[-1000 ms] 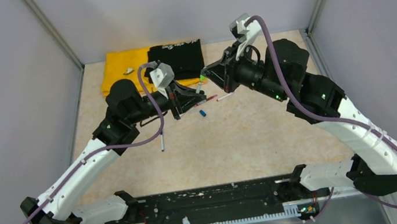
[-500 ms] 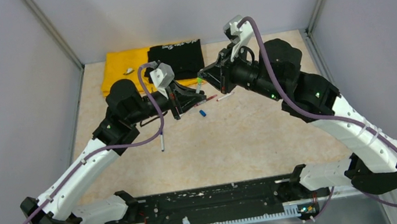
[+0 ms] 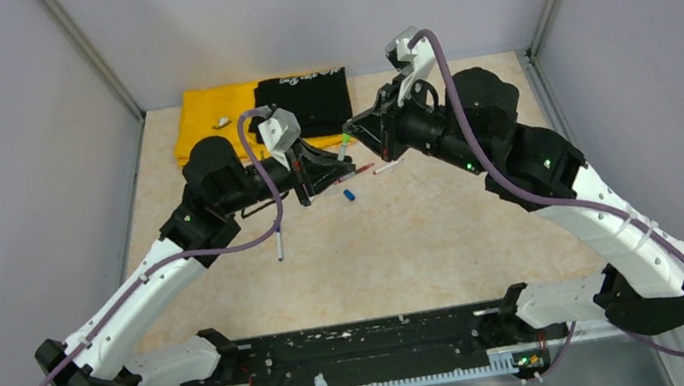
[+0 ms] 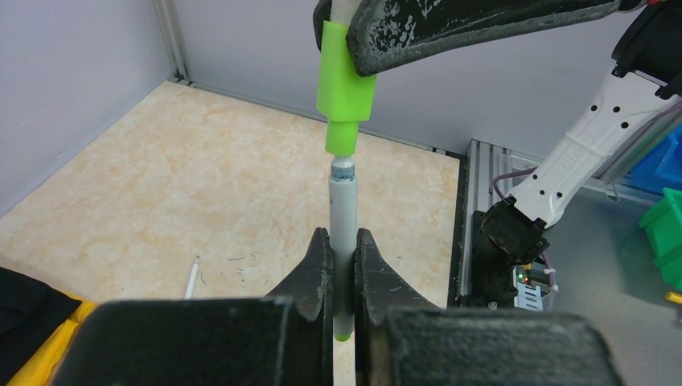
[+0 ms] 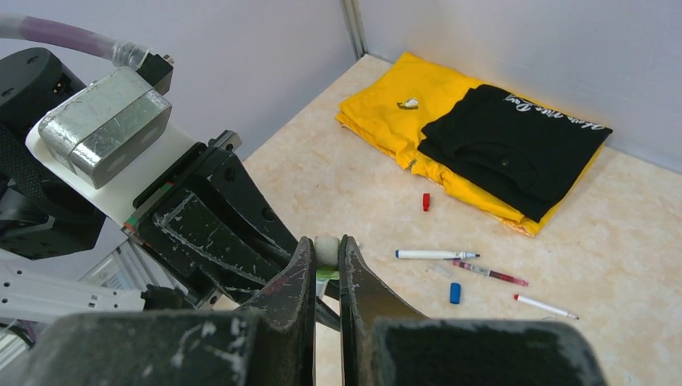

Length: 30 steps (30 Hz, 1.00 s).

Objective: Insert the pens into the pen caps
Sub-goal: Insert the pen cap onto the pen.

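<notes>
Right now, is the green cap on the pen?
Not seated: the pen tip only meets the green cap at its mouth; barrel exposed.

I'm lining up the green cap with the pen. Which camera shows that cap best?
Left wrist: the green cap sits large at the top of the frame, in line above the pen in the left gripper. Top external shows it only as a green speck. Right wrist hides nearly all of it between the fingers of the right gripper.
</notes>
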Motion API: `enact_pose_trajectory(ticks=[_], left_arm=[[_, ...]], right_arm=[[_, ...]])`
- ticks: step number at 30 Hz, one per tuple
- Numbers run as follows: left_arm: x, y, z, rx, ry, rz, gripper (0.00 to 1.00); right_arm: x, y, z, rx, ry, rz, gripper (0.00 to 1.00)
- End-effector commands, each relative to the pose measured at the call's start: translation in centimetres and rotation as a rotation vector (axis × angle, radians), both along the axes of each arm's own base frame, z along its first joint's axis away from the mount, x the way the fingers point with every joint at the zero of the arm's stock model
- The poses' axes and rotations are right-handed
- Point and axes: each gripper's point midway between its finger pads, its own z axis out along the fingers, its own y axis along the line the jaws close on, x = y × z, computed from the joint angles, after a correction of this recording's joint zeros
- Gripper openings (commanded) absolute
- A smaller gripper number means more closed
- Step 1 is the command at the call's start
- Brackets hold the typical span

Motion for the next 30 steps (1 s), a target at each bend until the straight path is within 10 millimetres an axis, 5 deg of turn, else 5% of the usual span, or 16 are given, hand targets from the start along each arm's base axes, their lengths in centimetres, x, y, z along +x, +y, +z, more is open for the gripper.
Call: enact_pose_trajectory(ticks=[1,19,30], left_arm=[[0.1,-0.1,0.5,-0.010,-0.026,-0.002,0.00],[0.1,0.1,0.4,-0.012,-0.023,0.007,0.00],[-0.1,0.9,1.7,-0.064,-0.048,0.040,0.00]], right_arm=[[0.2,-0.5,1.2,0.019,-0.035,-0.017,0.00],[-1.0,1.5,-1.7,-0.028,0.058,0.093,0.00],[-1.2,1.6,-5.7,-0.099,0.190,0.083,0.00]])
